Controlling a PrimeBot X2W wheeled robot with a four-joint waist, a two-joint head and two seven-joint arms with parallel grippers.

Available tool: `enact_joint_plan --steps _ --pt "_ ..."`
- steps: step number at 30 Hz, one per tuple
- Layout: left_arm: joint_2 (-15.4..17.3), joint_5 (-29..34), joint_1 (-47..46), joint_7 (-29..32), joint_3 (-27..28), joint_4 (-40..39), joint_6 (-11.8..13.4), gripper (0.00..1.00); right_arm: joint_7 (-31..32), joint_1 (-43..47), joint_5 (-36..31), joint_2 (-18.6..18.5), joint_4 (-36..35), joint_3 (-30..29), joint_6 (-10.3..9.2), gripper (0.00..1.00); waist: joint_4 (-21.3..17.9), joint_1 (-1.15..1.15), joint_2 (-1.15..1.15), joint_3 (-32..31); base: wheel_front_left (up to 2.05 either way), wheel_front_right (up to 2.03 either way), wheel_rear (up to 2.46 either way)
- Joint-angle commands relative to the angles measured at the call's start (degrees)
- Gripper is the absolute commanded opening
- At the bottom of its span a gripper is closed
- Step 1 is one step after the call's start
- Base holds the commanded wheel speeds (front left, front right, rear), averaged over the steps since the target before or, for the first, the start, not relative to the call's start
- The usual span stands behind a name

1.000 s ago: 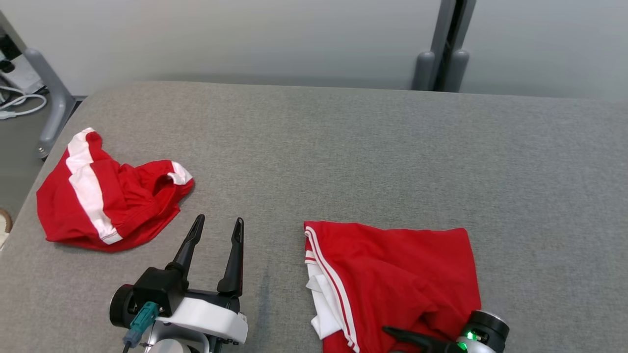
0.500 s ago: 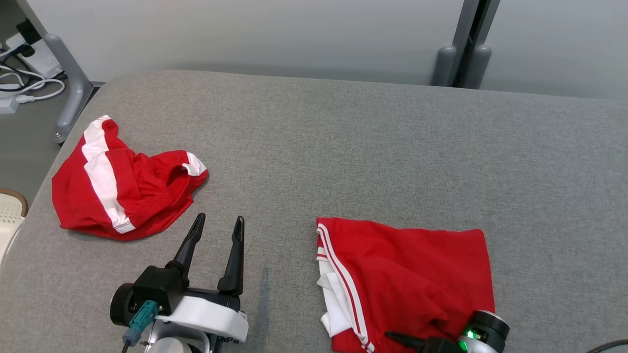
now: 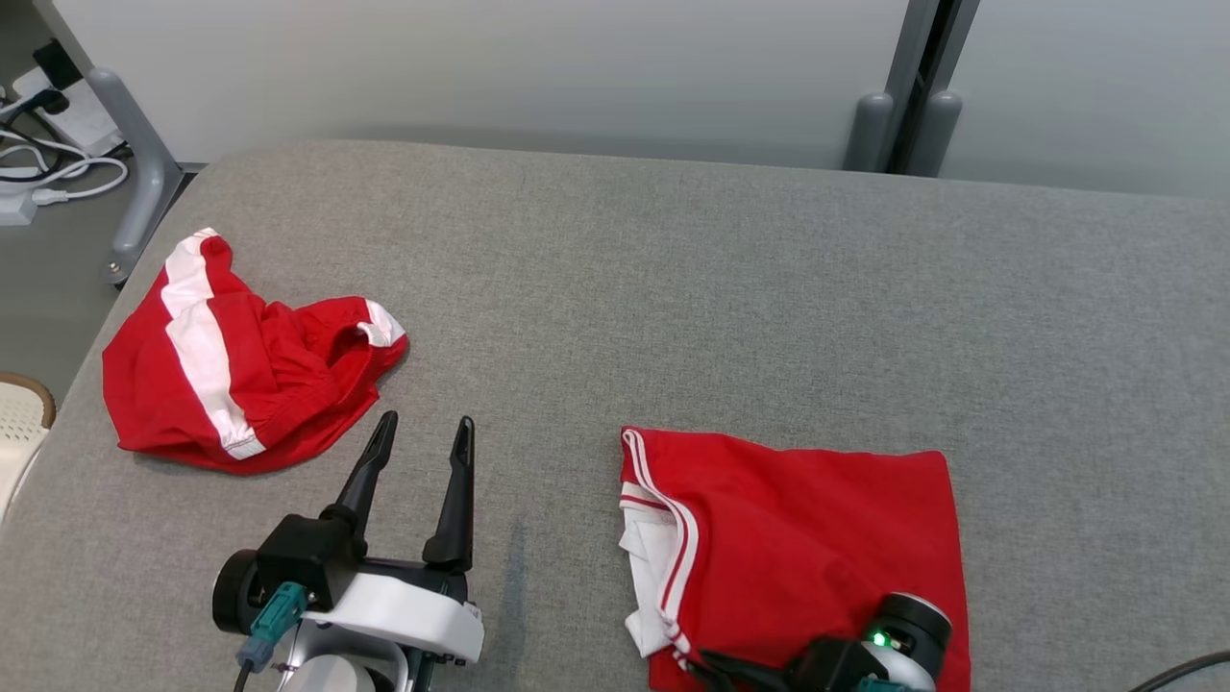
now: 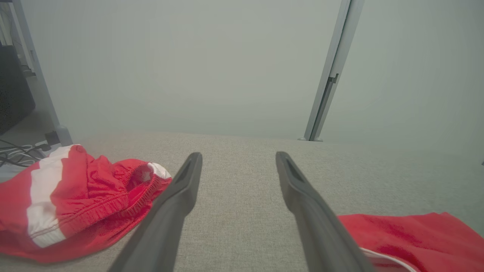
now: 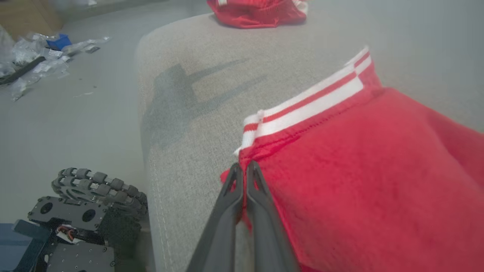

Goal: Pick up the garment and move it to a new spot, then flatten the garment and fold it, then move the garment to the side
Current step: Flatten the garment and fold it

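R pincer [image 5: 244, 165] is clamped tight on the folded red garment [image 3: 817, 538], at its near-left corner just below the end of the red/white striped band [image 5: 306, 105]; in the R wrist cam the two fingers [image 5: 227, 211] are pressed together w/ a bit of red cloth caught between the tips; in the head cam that pincer comes in from the bottom edge over the garment's near hem, green light lit on the wrist. Garment itself lies on the grey fabric counter [image 3: 673, 288], right of centre and close to the front edge, roughly a rectangle, mostly flat w/ a few soft creases toward the near side; striped band runs down its left edge and some white inner layer pokes out beside it. L pincer [image 3: 427, 419] is spread fairly wide w/ nothing between the fingers; it sits over bare counter between the two garments, tips pointing away from the robot; it's held well above the surface, not touching it. Other piece is a crumpled red garment [image 3: 231, 375] w/ a broad white stripe, bunched near the left end of the counter, well apart from the folded one; L wrist cam shows its gathered elastic edge. Off the counter: cables [image 3: 48, 173] on the floor at far left by a grey leg [image 3: 135, 163]; R wrist cam also catches the robot's roller wheel [image 5: 98, 185] down beside the counter edge.
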Motion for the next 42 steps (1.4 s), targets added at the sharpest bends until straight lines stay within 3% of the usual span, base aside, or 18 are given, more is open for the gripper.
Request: enact_joint_plan --steps 1,8,19,20,21,27,31,36,42 --pt "0.2 0.2 0.0 -0.2 0.2 0.2 -0.1 1.00 -0.7 -0.9 1.6 0.1 -1.9 0.2 -0.02 0.00 -0.2 0.00 0.00 -0.4 0.00 0.00 0.00" --pt "0.2 -0.2 0.6 -0.2 -0.3 0.3 -0.1 1.00 0.4 -2.3 6.5 0.6 -6.5 1.6 -0.02 0.00 -0.3 0.00 0.00 -1.4 0.00 0.00 0.00" --pt "0.2 0.2 0.8 -0.2 0.3 0.3 -0.2 1.00 4.0 -2.3 13.0 -0.3 -7.9 4.6 -0.02 0.00 0.1 0.00 0.00 -1.6 0.00 0.00 0.00" --pt "0.2 0.1 0.8 -0.2 0.2 0.3 -0.1 1.00 4.2 -2.4 13.4 -0.2 -7.8 4.8 -0.02 0.45 0.1 0.00 0.00 -1.5 0.00 0.00 0.00" --pt "0.2 0.1 0.7 -0.2 0.2 0.3 -0.1 1.00 4.3 -2.6 13.7 -0.1 -7.7 5.0 -0.02 1.00 0.1 0.00 0.00 -1.5 0.00 0.00 0.00" --pt "0.2 0.0 0.8 -0.2 0.3 0.3 -0.1 1.00 3.2 -3.4 16.2 -0.4 -8.8 4.3 -0.02 1.00 -0.1 0.00 0.00 -1.6 0.00 0.00 0.00" --pt "0.2 0.2 1.3 -0.2 0.5 0.3 0.1 1.00 1.6 -3.9 17.1 -1.3 -10.1 0.2 -0.01 1.00 -0.7 0.00 0.00 -2.1 0.00 0.00 0.00" --pt "0.2 0.6 1.6 -0.2 0.9 0.0 0.0 1.00 -0.2 -4.1 12.6 -3.7 -9.6 -10.2 -0.01 1.00 -2.1 0.00 0.00 -2.8 0.00 0.00 0.00" --pt "0.2 0.6 2.0 -0.2 1.3 -1.2 -0.1 1.00 -1.6 -1.0 -0.8 -4.9 -7.5 -28.3 -0.02 1.00 -4.2 0.00 0.00 -3.4 0.00 0.00 0.00"
